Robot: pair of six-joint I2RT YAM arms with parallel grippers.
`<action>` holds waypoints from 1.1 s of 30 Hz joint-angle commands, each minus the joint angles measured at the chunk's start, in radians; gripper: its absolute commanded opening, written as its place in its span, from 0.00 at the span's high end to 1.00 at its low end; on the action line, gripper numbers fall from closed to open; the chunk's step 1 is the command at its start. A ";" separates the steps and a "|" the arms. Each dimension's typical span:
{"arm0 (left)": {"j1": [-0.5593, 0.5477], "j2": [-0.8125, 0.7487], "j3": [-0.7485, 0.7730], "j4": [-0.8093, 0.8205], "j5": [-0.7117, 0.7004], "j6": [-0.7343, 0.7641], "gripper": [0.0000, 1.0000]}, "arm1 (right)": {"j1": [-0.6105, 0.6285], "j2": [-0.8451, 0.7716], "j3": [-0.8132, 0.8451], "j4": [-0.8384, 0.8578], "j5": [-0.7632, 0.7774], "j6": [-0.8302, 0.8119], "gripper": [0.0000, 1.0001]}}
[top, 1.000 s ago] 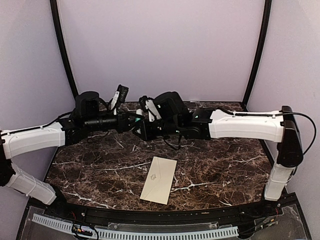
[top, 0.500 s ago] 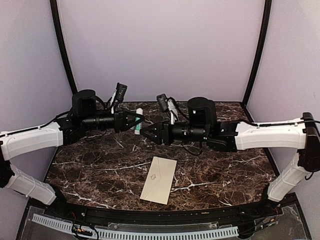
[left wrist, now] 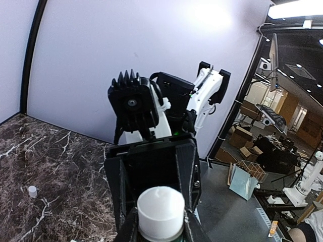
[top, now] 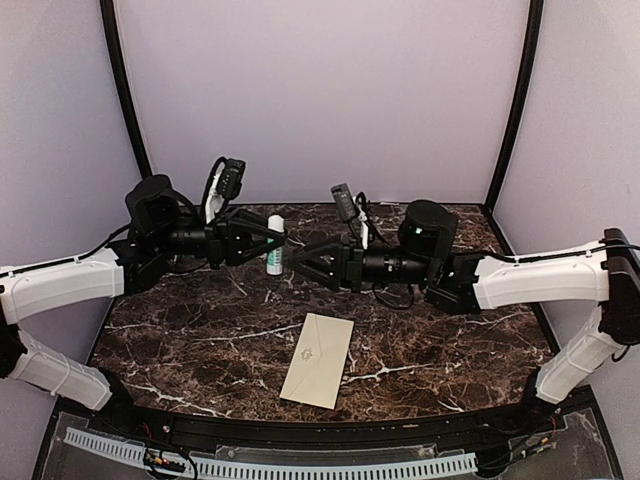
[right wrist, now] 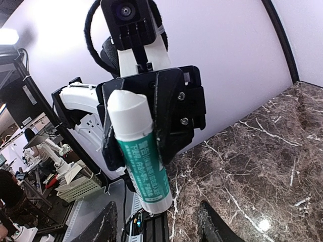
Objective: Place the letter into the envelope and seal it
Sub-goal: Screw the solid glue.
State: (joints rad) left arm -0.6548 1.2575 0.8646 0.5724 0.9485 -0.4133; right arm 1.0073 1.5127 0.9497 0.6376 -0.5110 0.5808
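We count two arms meeting above the far half of one dark marble table (top: 450, 340), and between them a single glue stick (top: 274, 250), white-bodied with a green label. The left gripper (top: 268, 240) pinches that stick around its middle and holds it roughly upright in the air; from the left wrist we look straight down on its round white top (left wrist: 160, 212), with a black finger (left wrist: 130, 229) pressed against each side. The right gripper (top: 295, 262) points at the stick from just beside it, its two fingers (right wrist: 107, 224) spread wide and closed on nothing. The right wrist view shows the green-labelled tube (right wrist: 141, 156) framed in the gap above them, apart from both. One envelope (top: 318, 358), pale cream and plain but for one faint emblem (top: 306, 352) at its centre, lies flat on the marble near the front middle. It is turned slightly off square and sits well apart from both grippers, touched by neither. Whether its flap is stuck down we cannot tell. One small white piece (left wrist: 32, 191) stands alone on the tabletop, seen only from the left wrist.
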 commanded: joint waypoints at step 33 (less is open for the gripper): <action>-0.031 -0.064 -0.005 -0.129 -0.160 0.183 1.00 | 0.089 0.081 0.163 -0.095 0.132 -0.092 0.95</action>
State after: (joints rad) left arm -0.6586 1.2247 0.8471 0.5816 0.9565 -0.4118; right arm 1.0813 1.6329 1.0557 0.6468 -0.4976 0.4892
